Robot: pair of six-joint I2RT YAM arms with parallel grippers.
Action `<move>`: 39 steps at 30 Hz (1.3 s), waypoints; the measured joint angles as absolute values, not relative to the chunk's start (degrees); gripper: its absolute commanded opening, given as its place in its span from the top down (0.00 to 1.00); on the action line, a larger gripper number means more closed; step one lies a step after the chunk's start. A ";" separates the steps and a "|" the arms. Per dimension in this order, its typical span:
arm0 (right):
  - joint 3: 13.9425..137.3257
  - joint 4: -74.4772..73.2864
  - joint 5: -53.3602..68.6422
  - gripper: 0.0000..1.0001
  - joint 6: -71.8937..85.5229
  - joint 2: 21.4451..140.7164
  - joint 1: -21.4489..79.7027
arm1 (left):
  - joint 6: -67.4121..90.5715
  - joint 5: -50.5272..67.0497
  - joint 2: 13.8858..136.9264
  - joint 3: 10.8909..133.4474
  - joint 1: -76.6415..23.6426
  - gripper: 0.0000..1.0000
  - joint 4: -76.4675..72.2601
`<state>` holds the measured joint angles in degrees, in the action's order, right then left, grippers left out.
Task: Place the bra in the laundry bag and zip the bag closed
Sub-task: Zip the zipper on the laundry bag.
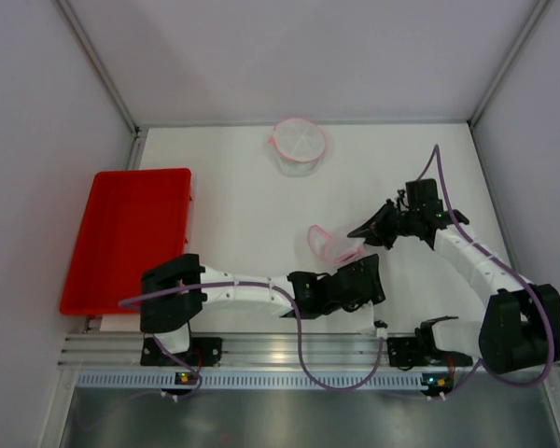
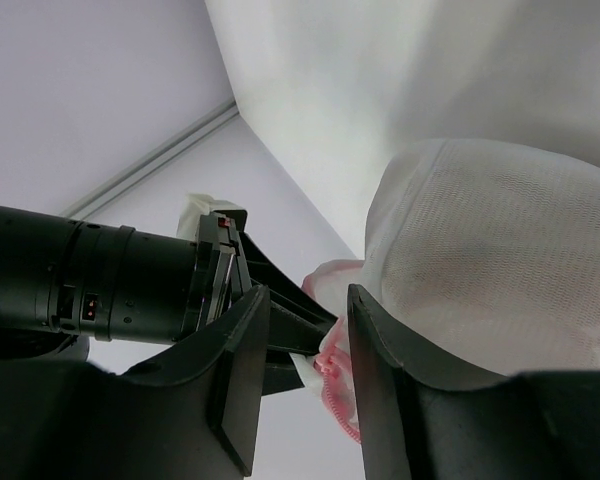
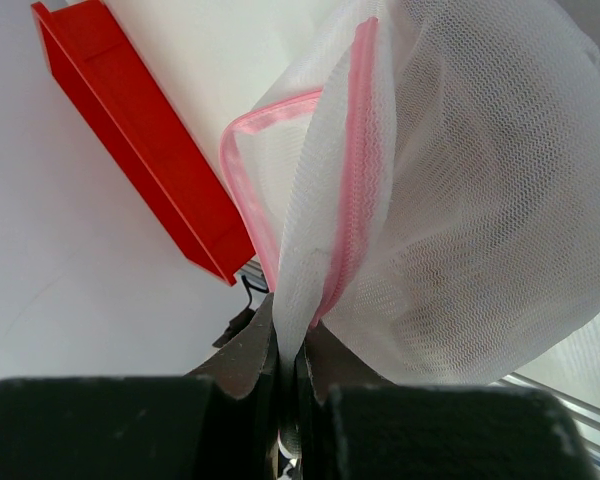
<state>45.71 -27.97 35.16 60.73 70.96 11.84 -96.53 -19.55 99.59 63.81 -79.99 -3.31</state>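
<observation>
Laundry bag [image 3: 460,200] of white mesh with a pink zipper hangs above the white table [image 1: 243,215], right of the red tray [image 1: 126,238]. The right gripper [image 3: 288,370] pinches it tight beside the zipper. The left gripper [image 2: 308,310] stands partly spread just beneath, with the bag's pink edge showing in the gap.

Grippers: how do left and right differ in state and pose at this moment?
The right gripper is shut on the mesh of the bag by its pink zipper; the left gripper has its jaws apart, clamping nothing visible. The right gripper points leftward at the bag; the left gripper points rightward at it. Both are black and meet at the bag.
</observation>
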 measured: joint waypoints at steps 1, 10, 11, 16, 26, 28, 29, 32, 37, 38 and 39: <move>45.71 -27.97 35.16 1.00 60.73 70.96 11.84 | -96.38 -19.84 99.85 64.18 -79.99 0.57 -3.29; 45.71 -28.05 35.16 1.00 60.71 70.94 11.84 | -96.09 -21.85 100.57 65.06 -79.79 0.57 -3.42; 45.71 -28.12 35.16 1.00 60.71 70.94 11.84 | -96.12 -21.98 100.62 65.06 -79.61 0.57 -3.40; 45.71 -28.38 35.11 1.00 60.71 70.94 11.84 | -96.12 -22.13 100.64 65.06 -78.81 0.58 -3.33; 45.71 -28.34 34.57 1.00 60.80 70.94 11.84 | -95.94 -21.61 100.64 64.95 -78.02 0.99 -2.96; 45.71 -28.36 34.54 1.00 60.77 70.94 11.84 | -96.07 -21.45 100.64 64.66 -78.02 1.00 -3.03; 45.71 -28.36 34.52 1.00 60.75 70.94 11.84 | -96.09 -21.39 100.64 64.53 -78.02 1.00 -3.03; 45.71 -28.38 34.50 1.00 60.66 70.94 11.84 | -96.09 -20.97 100.09 63.61 -78.00 1.00 -3.03; 45.78 -28.38 34.87 1.00 60.07 71.42 11.90 | -95.77 -19.97 96.99 61.06 -78.00 1.00 -2.59; 45.82 -28.38 35.22 1.00 60.01 71.70 11.90 | -95.57 -19.70 96.36 60.71 -78.00 1.00 -2.48; 45.84 -28.34 35.46 1.00 59.79 72.01 11.97 | -95.04 -19.29 95.59 60.25 -78.02 1.00 -2.35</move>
